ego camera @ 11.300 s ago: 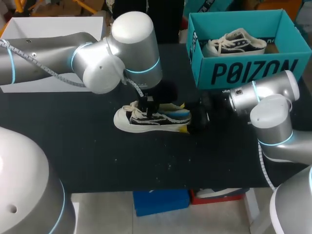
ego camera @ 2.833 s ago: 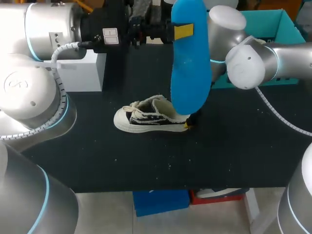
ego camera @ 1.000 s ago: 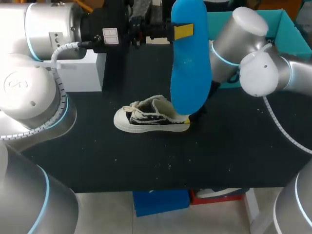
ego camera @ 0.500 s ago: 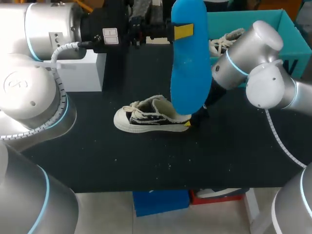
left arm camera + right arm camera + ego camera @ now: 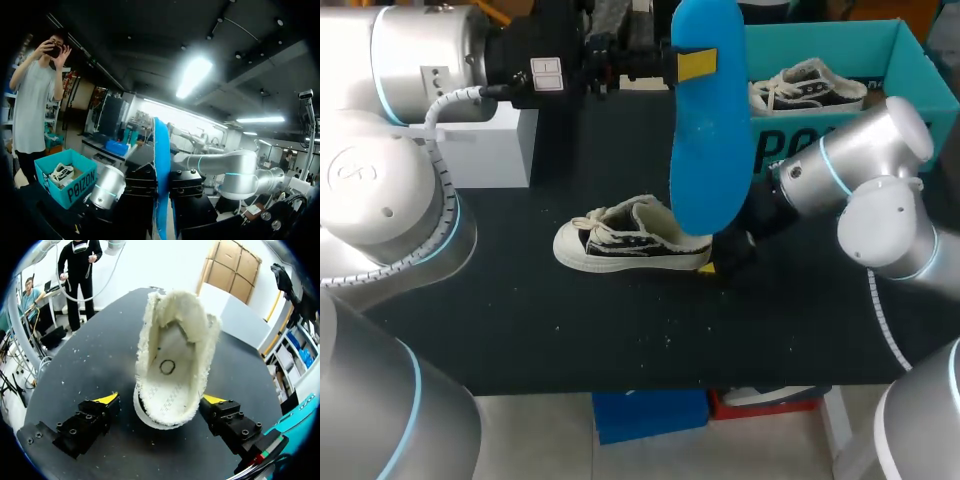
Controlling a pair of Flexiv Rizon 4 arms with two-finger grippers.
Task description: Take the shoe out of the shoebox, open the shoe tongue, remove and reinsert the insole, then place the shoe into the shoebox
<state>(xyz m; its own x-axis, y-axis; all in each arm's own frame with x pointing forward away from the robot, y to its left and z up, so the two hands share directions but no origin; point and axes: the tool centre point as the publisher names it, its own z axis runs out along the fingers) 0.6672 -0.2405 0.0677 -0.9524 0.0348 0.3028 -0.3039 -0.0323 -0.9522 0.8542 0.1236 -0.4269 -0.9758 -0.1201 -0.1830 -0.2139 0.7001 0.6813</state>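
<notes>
A black-and-white sneaker (image 5: pixel 630 240) lies on its sole on the black table (image 5: pixel 520 320), toe to the left. My left gripper (image 5: pixel 692 65) is raised high over the table and shut on a blue insole (image 5: pixel 710 140) that hangs upright. In the left wrist view the insole (image 5: pixel 161 175) shows edge-on, clamped by the left gripper (image 5: pixel 161 200). My right gripper (image 5: pixel 715 258) sits low at the shoe's heel. In the right wrist view the right gripper (image 5: pixel 161 400) is open, with the heel of the sneaker (image 5: pixel 172 355) between its fingers and a gap on one side.
A teal shoebox (image 5: pixel 840 150) stands at the back right with a second sneaker (image 5: pixel 810 88) inside; its corner (image 5: pixel 300 415) shows beside the right gripper. A white box (image 5: pixel 485 145) sits at the back left.
My right gripper has stayed low at the shoe's heel. The left arm has lifted the insole up out of the shoe.
</notes>
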